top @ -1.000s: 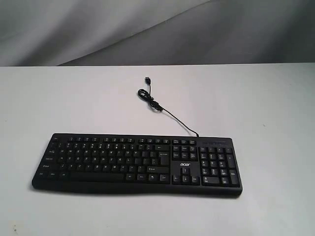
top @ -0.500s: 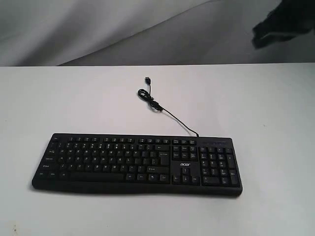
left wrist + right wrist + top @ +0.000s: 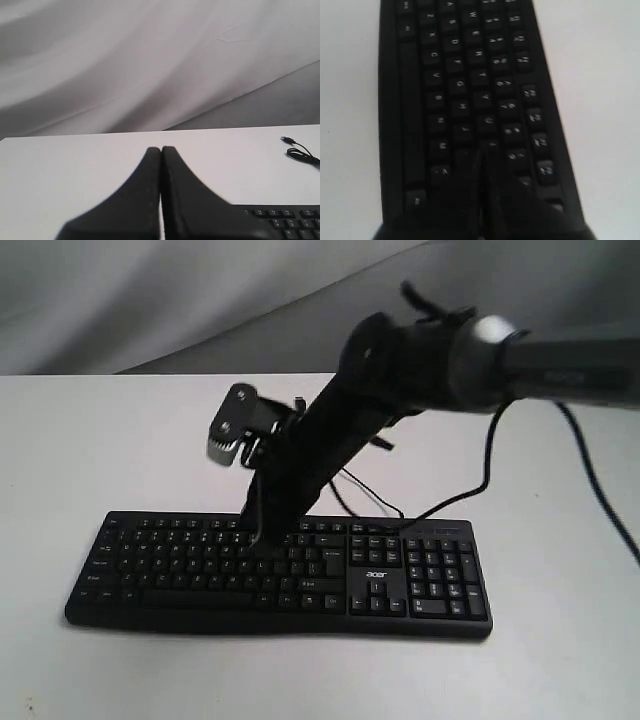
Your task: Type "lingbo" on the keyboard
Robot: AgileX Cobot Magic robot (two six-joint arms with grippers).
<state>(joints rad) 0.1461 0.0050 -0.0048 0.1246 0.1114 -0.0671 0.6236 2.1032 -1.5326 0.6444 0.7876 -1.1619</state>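
The black keyboard (image 3: 180, 570) with white legends and an "acer" logo lies across the near part of the white table (image 3: 90, 440). My right gripper (image 3: 260, 538) reaches in from the right. It is shut, and its tips come down toward the letter keys just left of the keyboard's middle. In the right wrist view the shut right gripper (image 3: 482, 152) sits above blurred keys of the keyboard (image 3: 460, 75); I cannot read which key. The left gripper (image 3: 161, 150) is shut and empty above the bare table, beside the keyboard's corner (image 3: 290, 222). It does not show in the exterior view.
The thin USB cable (image 3: 345, 480) runs from the keyboard's back edge toward the table's far side, partly hidden by the right arm; its plug end (image 3: 286, 139) shows in the left wrist view. A grey cloth backdrop (image 3: 150, 300) hangs behind the table.
The right arm was absent one second ago, then entered at the top right. It now stretches across the cable with its tips coming down a little above the keys. The keyboard has not shifted.
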